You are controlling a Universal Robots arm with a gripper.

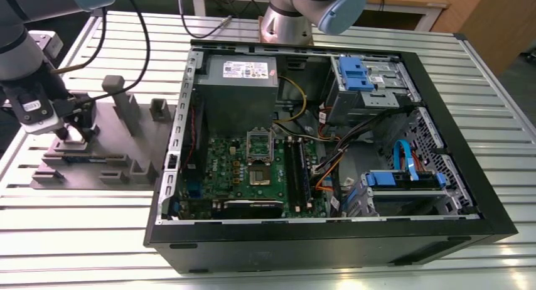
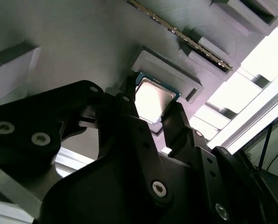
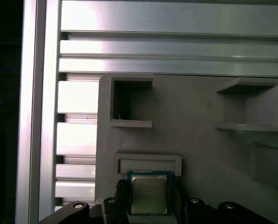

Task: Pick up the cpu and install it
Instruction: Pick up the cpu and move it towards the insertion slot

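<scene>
Gripper sits down on the grey fixture block, at the end of the block farthest from the open computer case.

Both wrist views: the two black fingers are clamped on the cpu, one against each of two opposite edges.

cpu lies flat on the fixture block's top face, metal lid facing up toward the wrist cameras.
- Outline is square, so no long axis to record.
- One free edge runs parallel to, and just beside, a raised U-shaped lip moulded into the block. The opposite edge faces back toward the gripper body.

Materials:
- cpu lid is dull silver-grey, smooth, with rounded corners. It glares white in the second wrist view. A thin dark green-blue board rim shows around it.
- Fixture block is matt grey with fine layer lines. It has rectangular open pockets and upright posts.
- Block rests on a ribbed aluminium slat table.
</scene>
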